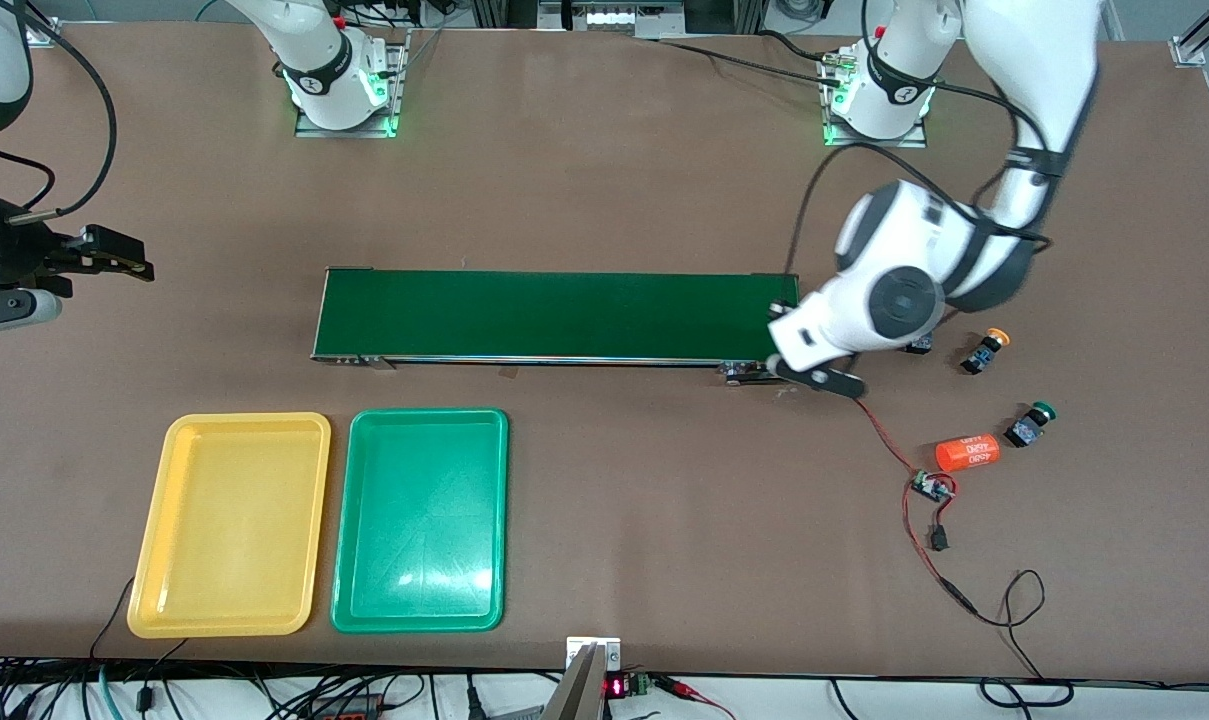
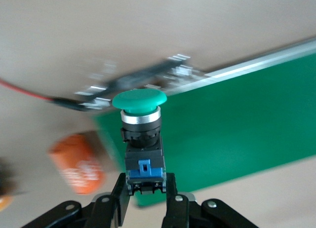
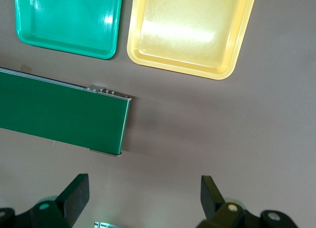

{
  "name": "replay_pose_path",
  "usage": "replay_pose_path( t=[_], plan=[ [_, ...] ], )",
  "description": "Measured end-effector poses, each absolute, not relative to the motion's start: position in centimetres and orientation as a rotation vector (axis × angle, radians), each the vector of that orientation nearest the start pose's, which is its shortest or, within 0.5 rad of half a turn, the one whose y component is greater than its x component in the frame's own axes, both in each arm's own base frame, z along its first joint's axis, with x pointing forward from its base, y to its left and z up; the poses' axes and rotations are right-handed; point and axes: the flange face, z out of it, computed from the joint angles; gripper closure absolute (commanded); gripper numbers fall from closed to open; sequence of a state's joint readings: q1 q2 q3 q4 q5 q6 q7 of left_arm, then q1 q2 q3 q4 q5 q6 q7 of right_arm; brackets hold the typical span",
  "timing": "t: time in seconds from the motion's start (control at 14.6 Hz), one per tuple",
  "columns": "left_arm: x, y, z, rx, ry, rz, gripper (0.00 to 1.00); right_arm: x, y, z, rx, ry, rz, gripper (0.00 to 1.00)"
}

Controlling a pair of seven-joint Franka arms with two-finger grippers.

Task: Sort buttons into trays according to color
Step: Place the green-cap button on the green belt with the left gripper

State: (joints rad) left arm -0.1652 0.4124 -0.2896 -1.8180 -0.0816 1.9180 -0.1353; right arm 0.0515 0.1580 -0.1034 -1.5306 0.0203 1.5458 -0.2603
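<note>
Clamping a green button [image 2: 139, 139] by its body, cap pointing away, the left gripper [image 2: 145, 198] hangs over the conveyor belt [image 1: 554, 315]'s left-arm end; the green tray [image 1: 422, 520] lies nearer the camera, toward the waiting right gripper [image 3: 143, 198], jaws apart.

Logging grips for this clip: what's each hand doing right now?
Left hand: closed on a green button, over the belt's end.
Right hand: open, empty, waiting at its end of the table.
</note>
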Motion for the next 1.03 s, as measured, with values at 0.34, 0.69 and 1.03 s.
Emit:
replay_pose_path(
  t=[0.34,0.69,1.03],
  plan=[
    [51.8,-28.3,27.9,-3.157,0.406,0.669,0.87,59.4,-2.4,55.0,-3.09,-0.323,0.218,0.0],
    [51.9,-27.7,28.0,-3.18,0.338,0.633,0.0,59.4,-2.4,55.0,-3.09,-0.323,0.219,0.0],
    [57.1,-16.2,33.6,-3.215,0.076,0.405,0.0,59.5,-2.5,54.8,-3.091,-0.321,0.219,0.0]
  ],
)
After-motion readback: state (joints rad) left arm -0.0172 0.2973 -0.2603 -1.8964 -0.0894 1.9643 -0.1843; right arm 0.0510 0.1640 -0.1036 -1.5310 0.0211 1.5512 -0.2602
